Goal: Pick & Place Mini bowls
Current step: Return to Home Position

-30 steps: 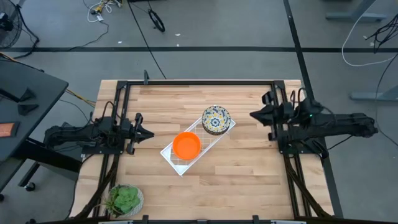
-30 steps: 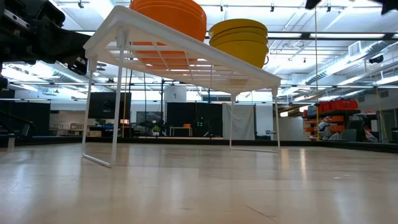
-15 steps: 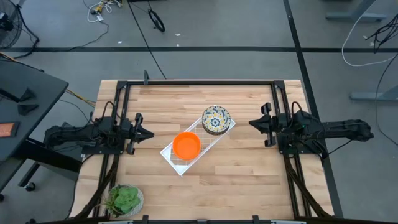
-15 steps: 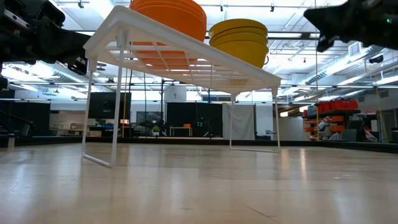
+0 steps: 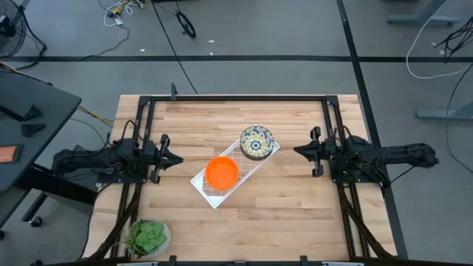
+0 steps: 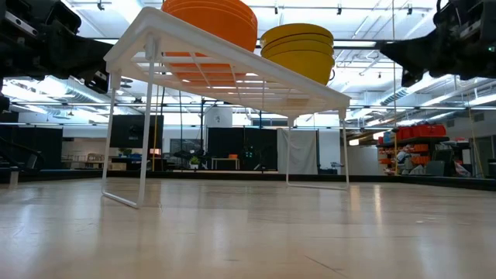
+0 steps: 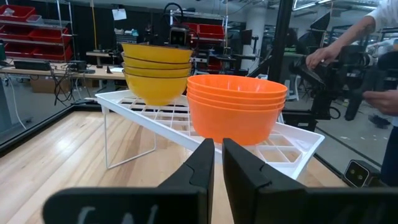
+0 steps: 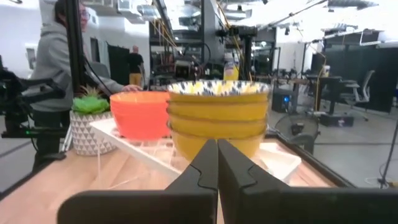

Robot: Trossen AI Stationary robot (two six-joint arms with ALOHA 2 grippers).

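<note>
A white wire rack (image 5: 209,193) stands slantwise mid-table. On it rest a stack of plain orange mini bowls (image 5: 222,172) and a stack of bowls, yellow outside with a blue-and-yellow floral inside (image 5: 256,141). Both stacks show in the left wrist view, orange (image 7: 236,115) and yellow (image 7: 157,71), and in the right wrist view, yellow (image 8: 217,115) and orange (image 8: 140,112). My left gripper (image 5: 177,159) is shut and empty, left of the rack. My right gripper (image 5: 297,151) is shut and empty, right of the rack, level with the bowls (image 6: 391,54).
A potted green plant (image 5: 148,236) stands at the table's near left corner. Bare wood lies around the rack and under it, between its legs (image 6: 124,198). People stand beyond the table edges (image 7: 373,62) (image 8: 59,62).
My right gripper has come down and a little toward the table's near edge, staying shut and pointing at the patterned bowl stack. The bowls, the rack and my left arm have kept still.
</note>
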